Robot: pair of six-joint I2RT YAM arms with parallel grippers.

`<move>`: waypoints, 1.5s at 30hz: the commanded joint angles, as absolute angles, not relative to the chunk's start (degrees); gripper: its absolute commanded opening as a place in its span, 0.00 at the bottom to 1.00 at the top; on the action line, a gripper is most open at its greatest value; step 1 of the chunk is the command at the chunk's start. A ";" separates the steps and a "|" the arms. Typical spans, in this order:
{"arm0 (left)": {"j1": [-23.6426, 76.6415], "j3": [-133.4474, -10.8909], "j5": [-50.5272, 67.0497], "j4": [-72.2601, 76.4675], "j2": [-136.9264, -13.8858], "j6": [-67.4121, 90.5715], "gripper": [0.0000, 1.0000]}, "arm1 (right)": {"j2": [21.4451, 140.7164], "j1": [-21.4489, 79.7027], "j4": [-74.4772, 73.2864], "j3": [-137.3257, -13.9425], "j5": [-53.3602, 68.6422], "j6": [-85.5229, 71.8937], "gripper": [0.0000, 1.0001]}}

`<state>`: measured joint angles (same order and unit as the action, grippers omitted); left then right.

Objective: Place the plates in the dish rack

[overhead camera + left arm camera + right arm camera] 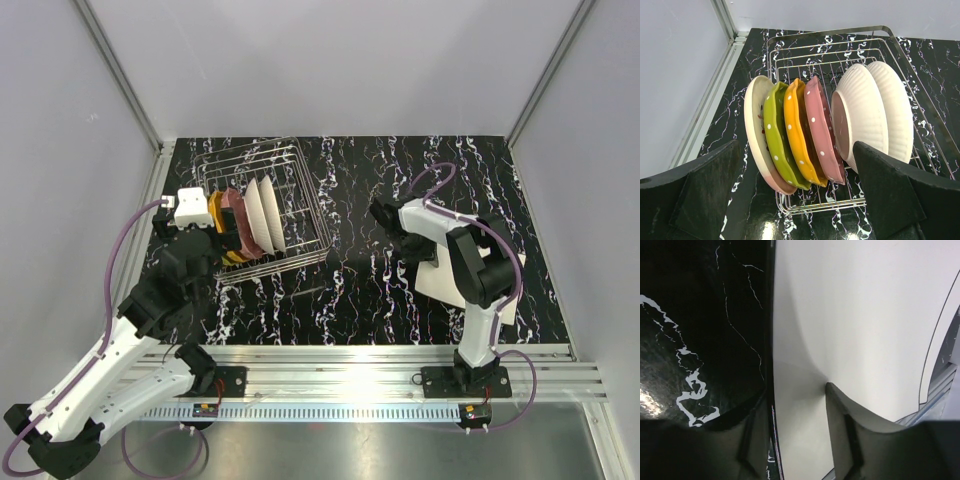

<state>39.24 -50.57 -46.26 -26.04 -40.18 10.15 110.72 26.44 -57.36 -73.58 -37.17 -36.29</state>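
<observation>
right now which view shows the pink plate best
Left wrist: the pink plate stands close and unblocked, on edge in the dish rack. Top external shows it small and edge-on. Right wrist doesn't show it.

**Black marbled tabletop (360, 190) with a dish rack (305, 200) and two plates (437, 278) on it**

You are looking down at a black tabletop veined with white. The wire dish rack stands on its left half, toward the back. Two cream squarish plates lie on the right half, near the front edge, well apart from the dish rack.
</observation>
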 commanded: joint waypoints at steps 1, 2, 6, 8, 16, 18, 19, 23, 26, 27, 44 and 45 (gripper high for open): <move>39.02 -53.17 -45.88 -24.17 -40.08 10.72 0.99 | 112.06 26.10 -56.34 -73.04 -38.58 -38.41 0.46; 39.02 -53.09 -45.88 -24.17 -40.08 10.64 0.99 | 111.97 26.10 -55.99 -72.86 -38.32 -37.97 0.41; 39.02 -53.17 -45.97 -24.17 -40.08 10.63 0.99 | 112.06 26.19 -56.51 -73.12 -38.41 -37.79 0.20; 39.02 -53.09 -46.05 -24.17 -40.08 10.63 0.99 | 111.62 26.37 -56.60 -73.30 -38.06 -37.62 0.09; 39.02 -53.09 -46.14 -24.17 -40.17 10.63 0.99 | 106.27 29.00 -63.10 -78.74 -38.58 -37.79 0.00; 39.02 -53.17 -46.23 -24.17 -40.17 10.63 0.99 | 102.77 29.09 -63.37 -79.80 -37.89 -37.01 0.00; 39.02 -53.00 -46.23 -24.17 -40.08 10.63 0.99 | 101.44 29.00 -63.28 -79.89 -37.71 -37.00 0.00; 39.02 -53.00 -46.23 -24.17 -40.08 10.63 0.99 | 94.23 29.00 -60.91 -77.44 -38.06 -36.91 0.00; 39.02 -53.00 -46.06 -24.17 -40.08 10.63 0.99 | 89.83 29.00 -59.68 -76.29 -37.62 -36.56 0.00; 39.02 -53.00 -45.97 -24.17 -40.17 10.63 0.99 | 88.00 29.09 -59.59 -76.12 -37.44 -36.65 0.00; 39.02 -53.09 -45.97 -24.34 -40.43 10.72 0.99 | 75.07 28.74 -58.19 -76.82 -34.90 -34.10 0.00; 39.02 -53.17 -46.05 -24.35 -40.34 10.81 0.99 | 72.88 28.83 -57.49 -76.82 -34.46 -33.49 0.00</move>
